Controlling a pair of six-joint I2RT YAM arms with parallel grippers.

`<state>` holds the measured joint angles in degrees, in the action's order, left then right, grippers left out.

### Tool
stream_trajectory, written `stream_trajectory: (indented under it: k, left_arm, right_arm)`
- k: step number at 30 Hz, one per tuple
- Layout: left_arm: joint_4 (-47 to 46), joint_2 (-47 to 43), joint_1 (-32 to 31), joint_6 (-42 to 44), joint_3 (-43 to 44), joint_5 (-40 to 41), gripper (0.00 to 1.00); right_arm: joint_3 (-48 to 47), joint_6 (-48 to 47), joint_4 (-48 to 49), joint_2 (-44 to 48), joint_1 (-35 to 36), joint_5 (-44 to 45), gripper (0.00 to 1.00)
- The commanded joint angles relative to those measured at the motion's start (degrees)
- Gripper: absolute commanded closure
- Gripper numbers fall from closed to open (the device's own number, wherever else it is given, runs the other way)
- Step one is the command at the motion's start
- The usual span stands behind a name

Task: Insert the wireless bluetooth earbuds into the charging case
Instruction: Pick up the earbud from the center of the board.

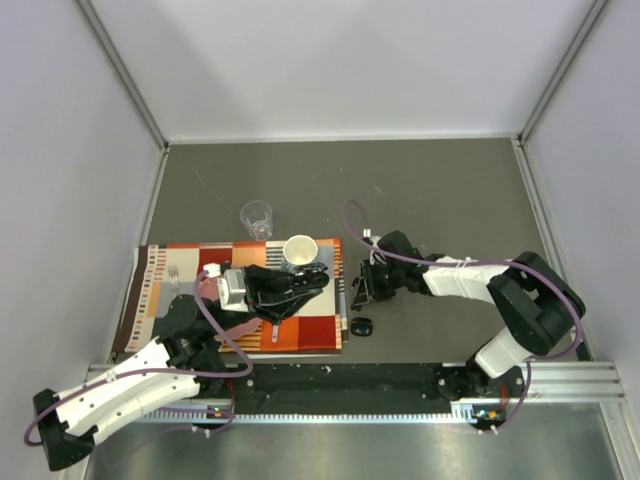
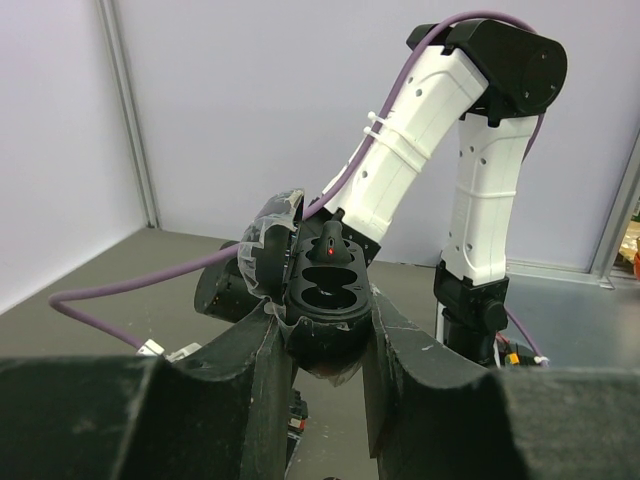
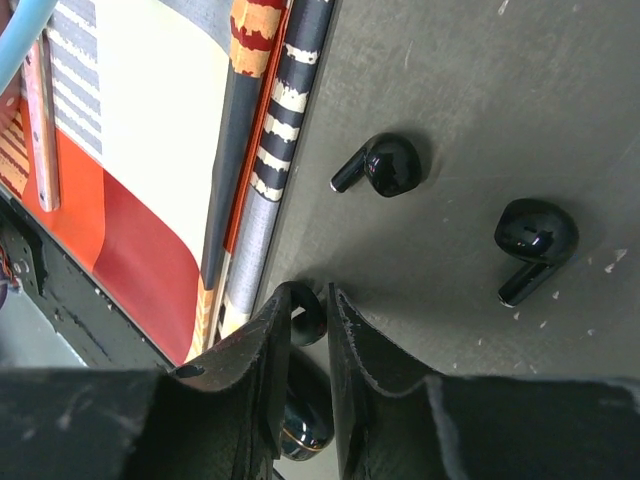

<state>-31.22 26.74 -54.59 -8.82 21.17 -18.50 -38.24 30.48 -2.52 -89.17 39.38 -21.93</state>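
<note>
My left gripper (image 2: 325, 322) is shut on the open black charging case (image 2: 326, 285). It holds the case up over the mat, both sockets empty and a red light lit. In the top view this gripper (image 1: 300, 283) hovers just below the mug. My right gripper (image 3: 310, 305) is down on the grey table at the mat's edge, with its jaws shut on one small black earbud (image 3: 310, 318). Two more earbuds lie loose on the table, one (image 3: 388, 165) close ahead and another (image 3: 536, 238) to its right. In the top view the right gripper (image 1: 363, 288) stands right of the mat.
A white mug (image 1: 299, 251) stands on the striped mat (image 1: 165, 275), and a clear glass (image 1: 257, 217) stands behind the mat. A second black oval case (image 1: 362, 326) lies on the table near the mat's corner, just under my right fingers (image 3: 305, 425). White walls enclose the table.
</note>
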Motion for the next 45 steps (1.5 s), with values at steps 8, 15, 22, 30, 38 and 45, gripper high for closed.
stream_trajectory:
  k: [8, 15, 22, 30, 38, 45]
  left_arm:
    - [-2.3, -0.1, -0.2, -0.6, -0.3, 0.6, 1.00]
    - [-1.9, -0.1, -0.2, -0.6, -0.3, 0.9, 1.00]
    - [-1.8, -0.2, -0.2, -0.7, -0.1, 1.5, 1.00]
    - [-1.6, 0.6, -0.2, -1.1, 0.3, 2.0, 1.00]
    - [-1.8, 3.8, -0.2, -1.8, 1.7, -1.1, 1.00]
    - [-1.9, 7.6, -0.2, -2.2, 3.8, -3.5, 1.00]
  right_arm:
    - [2.6, -0.6, -1.0, 0.8, 1.2, 0.9, 0.94]
    - [2.6, 1.7, 1.8, 5.6, 1.2, 0.0, 1.00]
    - [2.3, 2.6, 1.4, 16.0, 1.2, 2.9, 1.00]
    - [0.7, 1.2, -5.5, 32.2, 1.2, 9.3, 1.00]
    - [-8.0, -9.0, -12.9, 49.5, 1.2, 4.0, 1.00]
    - [-19.1, -12.5, -15.1, 51.1, 1.2, -7.5, 1.00]
